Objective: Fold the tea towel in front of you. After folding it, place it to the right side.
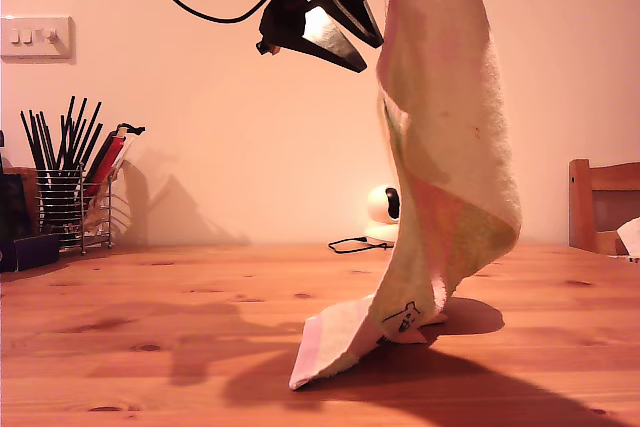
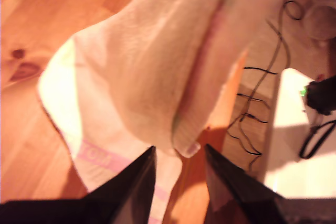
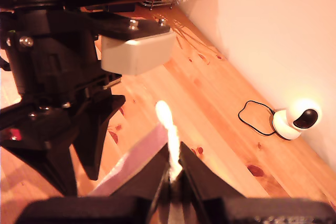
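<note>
While exterior view hides it, my second end effector [image 3: 172, 169] pinching tea towel [image 1: 445, 147]

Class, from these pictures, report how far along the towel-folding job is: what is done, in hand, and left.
Done: the tea towel is lifted, with only its lower end resting on the table. In hand: my second tool is shut on a towel edge; my first tool is open beside the hanging cloth. Left: no neat fold shows yet, and the towel is not set aside.
</note>
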`<state>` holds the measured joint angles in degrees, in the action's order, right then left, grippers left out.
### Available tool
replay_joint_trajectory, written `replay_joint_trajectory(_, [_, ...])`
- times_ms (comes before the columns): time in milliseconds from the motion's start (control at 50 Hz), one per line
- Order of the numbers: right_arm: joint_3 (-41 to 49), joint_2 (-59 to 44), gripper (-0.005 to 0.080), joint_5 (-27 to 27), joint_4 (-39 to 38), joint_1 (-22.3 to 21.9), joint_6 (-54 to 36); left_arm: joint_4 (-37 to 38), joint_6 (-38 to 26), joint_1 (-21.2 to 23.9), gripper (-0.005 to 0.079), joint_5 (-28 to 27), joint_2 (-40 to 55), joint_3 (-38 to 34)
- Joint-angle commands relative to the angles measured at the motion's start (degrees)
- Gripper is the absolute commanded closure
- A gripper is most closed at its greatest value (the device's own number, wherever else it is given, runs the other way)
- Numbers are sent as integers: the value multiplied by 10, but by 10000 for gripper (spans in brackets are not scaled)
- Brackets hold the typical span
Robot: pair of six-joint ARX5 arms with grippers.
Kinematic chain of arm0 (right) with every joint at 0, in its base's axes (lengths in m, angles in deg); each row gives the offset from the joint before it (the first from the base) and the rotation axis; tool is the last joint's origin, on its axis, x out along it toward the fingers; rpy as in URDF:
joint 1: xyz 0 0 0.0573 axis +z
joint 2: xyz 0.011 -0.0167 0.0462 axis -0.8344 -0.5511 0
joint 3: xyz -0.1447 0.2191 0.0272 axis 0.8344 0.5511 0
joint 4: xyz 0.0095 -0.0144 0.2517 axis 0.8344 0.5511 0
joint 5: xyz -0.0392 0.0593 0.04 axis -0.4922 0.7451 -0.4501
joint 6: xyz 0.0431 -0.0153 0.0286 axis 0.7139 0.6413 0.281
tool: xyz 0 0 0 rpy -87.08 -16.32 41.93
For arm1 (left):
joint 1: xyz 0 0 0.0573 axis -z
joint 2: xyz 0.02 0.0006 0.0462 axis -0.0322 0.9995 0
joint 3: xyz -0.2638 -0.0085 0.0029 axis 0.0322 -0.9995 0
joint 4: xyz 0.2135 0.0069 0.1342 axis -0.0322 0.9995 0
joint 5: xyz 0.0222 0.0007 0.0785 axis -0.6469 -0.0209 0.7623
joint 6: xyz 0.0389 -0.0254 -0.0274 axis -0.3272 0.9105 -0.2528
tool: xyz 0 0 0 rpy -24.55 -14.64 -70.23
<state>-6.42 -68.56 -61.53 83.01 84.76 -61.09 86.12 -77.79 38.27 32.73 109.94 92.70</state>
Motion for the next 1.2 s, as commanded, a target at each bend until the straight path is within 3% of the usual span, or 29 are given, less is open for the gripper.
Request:
replay_joint_trajectory(0, [-10, -4, 763, 2, -6, 2, 2, -10, 5, 10, 490, 1, 5, 4])
replay_joint_trajectory(260, [-10, -4, 763, 2, -6, 2, 2, -11, 9, 23, 500, 3, 14, 4])
replay_joint_trajectory(460, [-10, -4, 763, 2, -6, 2, 2, 4, 9, 30, 631, 4, 33, 4])
replay_joint_trajectory(580, [-10, -4, 763, 2, -6, 2, 2, 4, 9, 31, 771, 25, 37, 4])
replay_joint_trajectory(740, [-10, -4, 763, 2, -6, 2, 2, 0, 26, 32, 737, 33, 37, 4])
replay_joint_trajectory(920, [-10, -4, 763, 2, -6, 2, 2, 13, 35, 33, 474, 39, 37, 4])
replay_joint_trajectory(1120, [-10, -4, 763, 2, -6, 2, 2, 14, 57, 38, 476, 39, 36, 4])
replay_joint_trajectory(1180, [-10, -4, 763, 2, -6, 2, 2, 16, 69, 38, 513, 39, 32, 5])
